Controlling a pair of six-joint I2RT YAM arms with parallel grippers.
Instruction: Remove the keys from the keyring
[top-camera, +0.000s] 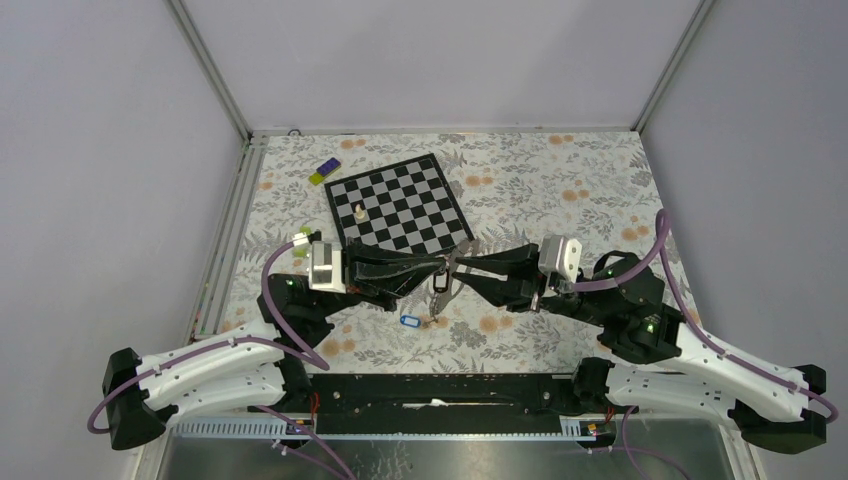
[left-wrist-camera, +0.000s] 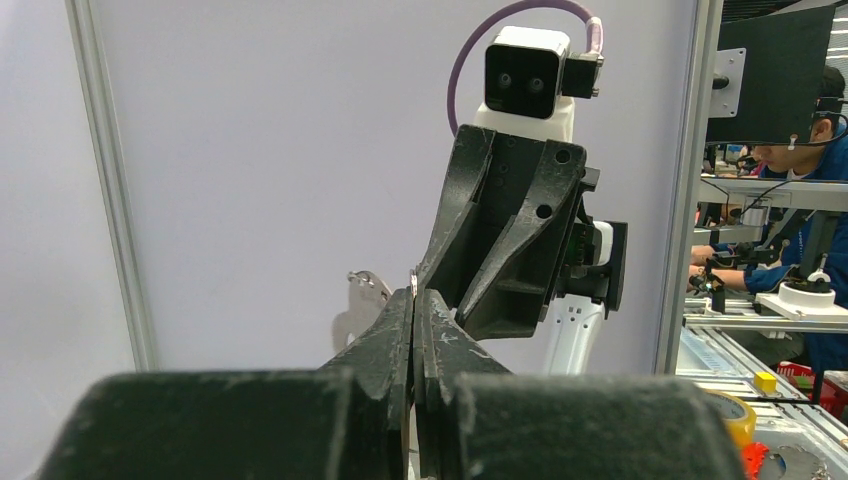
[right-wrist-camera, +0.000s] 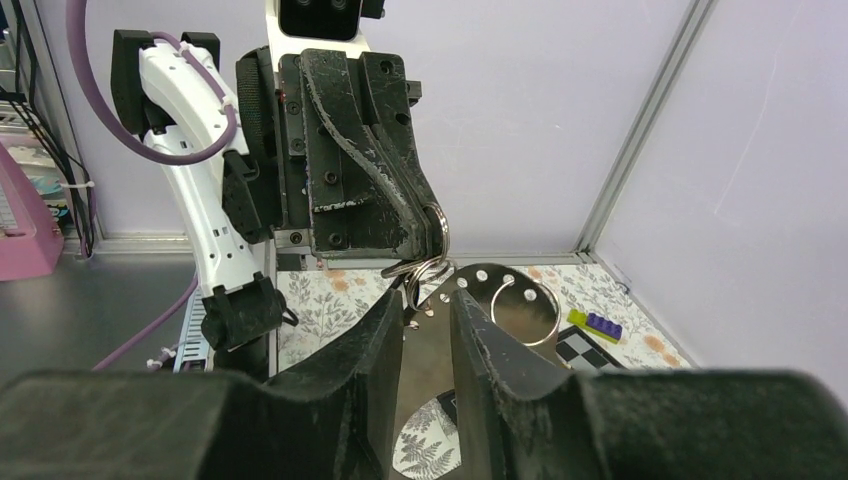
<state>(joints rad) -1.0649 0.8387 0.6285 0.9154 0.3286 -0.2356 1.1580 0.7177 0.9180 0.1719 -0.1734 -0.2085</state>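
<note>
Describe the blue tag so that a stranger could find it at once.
Start at the chessboard on the floral table. Come from its near edge toward the bottom of the top view: the blue tag lies flat on the cloth there. It alone is blue-rimmed with a white centre.

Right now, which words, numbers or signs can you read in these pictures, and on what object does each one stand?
None can be read.
The small blue plastic tag has a white face, but it is too small to show any writing.
The black-and-white chessboard shows no letters or numbers.
</note>
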